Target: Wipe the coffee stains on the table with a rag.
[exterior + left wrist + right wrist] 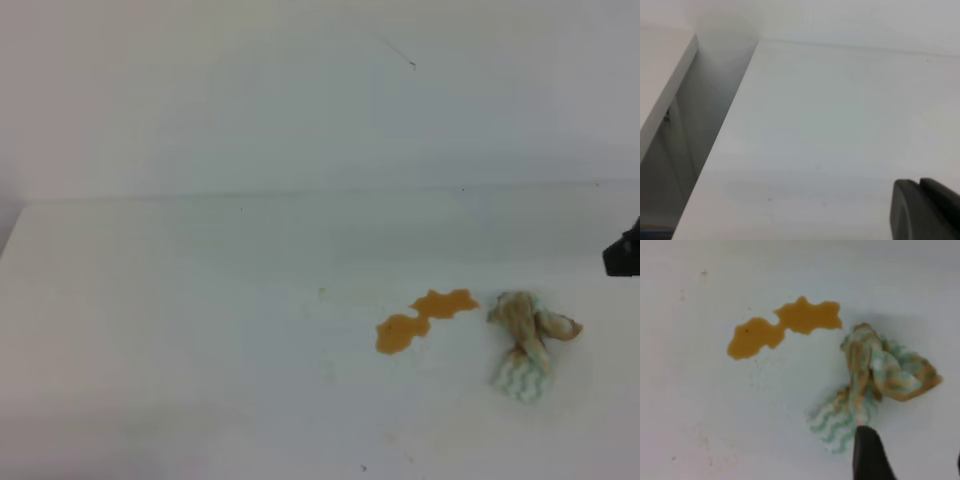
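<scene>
Exterior high view: the coffee stains (425,318) are all on the counter (180,330), wet and whole. No wiping shows yet.
Done: the rag (527,342) lies on the counter just to the right of the stains. It looks close to the stains but not on them.
Left to do: pick up the rag, push it over both blotches, and rub until the counter is white.
The stains: two orange-brown puddles joined in the middle, with wavy edges.
The rag: a small bunched cloth, brown and blotchy on the top part, white with pale green wavy stripes on the low part.
Right pincer (912,460): it hangs off to the right of the rag. One dark finger (869,452) shows, the other is only a sliver at the picture's edge, so the pincer looks wide and holds nothing.
Left pincer (927,210): only a dark corner shows over bare counter, far from the rag. One cannot tell if it is wide or narrow.
</scene>
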{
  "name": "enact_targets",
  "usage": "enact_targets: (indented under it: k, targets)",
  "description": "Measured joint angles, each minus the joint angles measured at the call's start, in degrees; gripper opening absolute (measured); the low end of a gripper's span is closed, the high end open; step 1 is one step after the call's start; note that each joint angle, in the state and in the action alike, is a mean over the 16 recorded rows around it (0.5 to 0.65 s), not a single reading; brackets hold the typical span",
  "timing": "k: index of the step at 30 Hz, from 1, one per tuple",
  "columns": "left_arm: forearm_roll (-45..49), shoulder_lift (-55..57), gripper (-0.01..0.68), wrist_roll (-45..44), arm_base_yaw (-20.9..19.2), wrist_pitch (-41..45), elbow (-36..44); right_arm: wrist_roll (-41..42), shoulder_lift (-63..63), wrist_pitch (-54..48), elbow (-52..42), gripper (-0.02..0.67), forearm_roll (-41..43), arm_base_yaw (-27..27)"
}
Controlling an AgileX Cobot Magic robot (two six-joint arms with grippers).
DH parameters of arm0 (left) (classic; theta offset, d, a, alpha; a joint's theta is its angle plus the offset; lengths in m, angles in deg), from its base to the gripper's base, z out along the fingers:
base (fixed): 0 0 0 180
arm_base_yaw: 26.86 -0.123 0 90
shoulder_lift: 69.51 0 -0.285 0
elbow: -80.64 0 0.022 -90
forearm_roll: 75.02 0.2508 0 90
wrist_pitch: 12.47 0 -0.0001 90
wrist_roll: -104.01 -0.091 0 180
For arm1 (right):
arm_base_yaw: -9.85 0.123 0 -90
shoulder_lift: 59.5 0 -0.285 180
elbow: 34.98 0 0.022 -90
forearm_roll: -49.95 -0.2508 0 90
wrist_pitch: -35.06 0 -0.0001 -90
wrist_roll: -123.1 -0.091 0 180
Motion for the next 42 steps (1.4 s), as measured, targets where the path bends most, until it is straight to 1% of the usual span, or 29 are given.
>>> enact_targets:
  k: [3,7,11,17,23,27,36,42]
  targets:
    - [0.0,0.0,-0.002,0.0,0.0,0.0,0.0,2.0,3.9,2.5,0.4,0.341,-2.7,0.3]
    - [0.0,0.0,-0.002,0.0,0.0,0.0,0.0,4.7,9.2,5.9,1.0,0.375,-5.2,1.3]
    - [0.0,0.2,-0.002,0.0,0.0,0.1,-0.1,6.9,14.6,8.9,2.0,0.383,-6.3,2.8]
    - [0.0,0.0,-0.002,0.0,0.0,-0.1,0.1,8.0,22.2,12.7,4.4,0.383,-6.0,5.0]
    - [0.0,0.0,-0.002,0.0,0.0,-0.1,0.1,8.1,28.0,14.4,6.8,0.365,-4.8,6.2]
    - [0.0,0.0,-0.002,0.0,0.0,0.0,0.0,8.0,30.3,14.6,7.8,0.325,-3.1,6.3]
    - [0.1,0.2,-0.002,0.0,0.0,0.1,-0.3,7.8,32.3,13.1,10.6,0.143,-0.4,6.3]
    - [0.1,0.2,-0.002,0.0,0.0,0.1,-0.3,8.7,32.5,11.3,15.4,0.05,-2.7,6.3]
